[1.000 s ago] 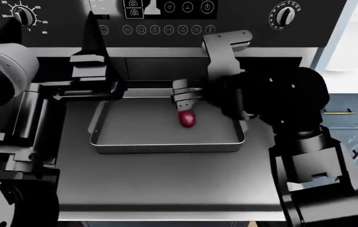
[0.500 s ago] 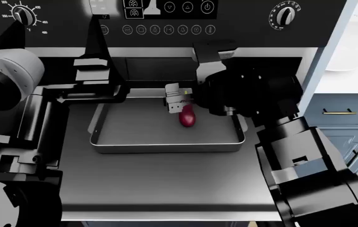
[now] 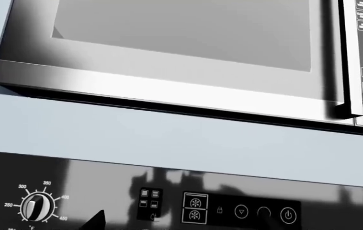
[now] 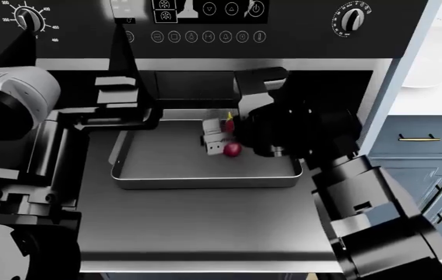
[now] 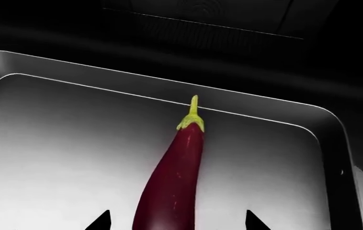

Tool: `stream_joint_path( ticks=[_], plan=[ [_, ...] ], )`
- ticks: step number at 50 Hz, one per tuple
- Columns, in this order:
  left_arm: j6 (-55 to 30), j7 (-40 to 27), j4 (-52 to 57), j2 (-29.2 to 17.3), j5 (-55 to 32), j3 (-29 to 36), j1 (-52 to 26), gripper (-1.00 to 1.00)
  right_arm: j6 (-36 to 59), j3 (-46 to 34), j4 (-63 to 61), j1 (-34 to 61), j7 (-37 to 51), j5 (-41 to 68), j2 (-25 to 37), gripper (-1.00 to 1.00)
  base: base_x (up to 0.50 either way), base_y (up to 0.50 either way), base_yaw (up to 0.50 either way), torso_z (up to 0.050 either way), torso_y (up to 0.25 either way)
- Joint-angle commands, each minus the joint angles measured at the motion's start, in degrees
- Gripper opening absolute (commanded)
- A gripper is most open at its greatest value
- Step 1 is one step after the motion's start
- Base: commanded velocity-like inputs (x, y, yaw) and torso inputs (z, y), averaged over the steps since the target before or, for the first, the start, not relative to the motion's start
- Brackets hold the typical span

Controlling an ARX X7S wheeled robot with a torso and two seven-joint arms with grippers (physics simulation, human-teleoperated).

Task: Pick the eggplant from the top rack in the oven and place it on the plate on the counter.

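Note:
The purple eggplant (image 5: 172, 182) with its yellow-green stem lies in a silver tray (image 4: 167, 169) that sits on the top rack (image 4: 205, 221), pulled out of the black oven (image 4: 299, 35). My right gripper (image 4: 214, 143) hangs over the eggplant's middle. Its two dark fingertips (image 5: 102, 221) stand apart on either side of the eggplant with a gap on each side, so it is open. In the head view only the eggplant's end (image 4: 232, 150) and stem show. My left gripper (image 4: 120, 58) points up at the control panel, open and empty. The white plate (image 4: 425, 74) sits on the counter (image 4: 439, 102) at the right.
The tray's raised rim (image 5: 322, 120) surrounds the eggplant. Blue-grey cabinet fronts (image 4: 419, 151) stand to the right of the oven. A steel microwave (image 3: 168, 57) hangs above the oven's dials (image 3: 36, 207). My left arm (image 4: 18, 116) fills the left side.
My right gripper has turned and moved down and left over the eggplant, which now shows only at its end and stem. The left arm has barely moved.

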Motion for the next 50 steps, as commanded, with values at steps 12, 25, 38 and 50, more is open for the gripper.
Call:
stream_joint_path(
  ticks=[12, 25, 38, 50],
  plan=[
    [2.0, -0.6, -0.3, -1.1, 0.2, 1.1, 0.9, 1.0, -2.0, -2.8, 1.1, -1.5, -0.1, 2.0, -0.2, 1.0, 0.0, 0.0, 0.0, 0.0, 0.0],
    [2.9, -0.8, -0.5, -1.4, 0.3, 1.9, 1.1, 1.0, -2.8, -4.0, 1.7, -1.7, 0.2, 3.1, 0.2, 1.0, 0.0, 0.0, 0.0, 0.0, 0.0],
    [4.0, -0.8, -0.8, -2.0, 0.8, 2.5, 1.5, 1.0, -4.1, -5.7, 3.3, -1.8, -0.4, 3.8, 0.0, 1.0, 0.0, 0.0, 0.0, 0.0, 0.0],
    [4.6, -1.2, -0.9, -2.4, 0.8, 3.0, 1.5, 1.0, -4.8, -6.7, 3.4, -1.9, -0.3, 4.8, 0.3, 1.0, 0.0, 0.0, 0.0, 0.0, 0.0]
  ],
)
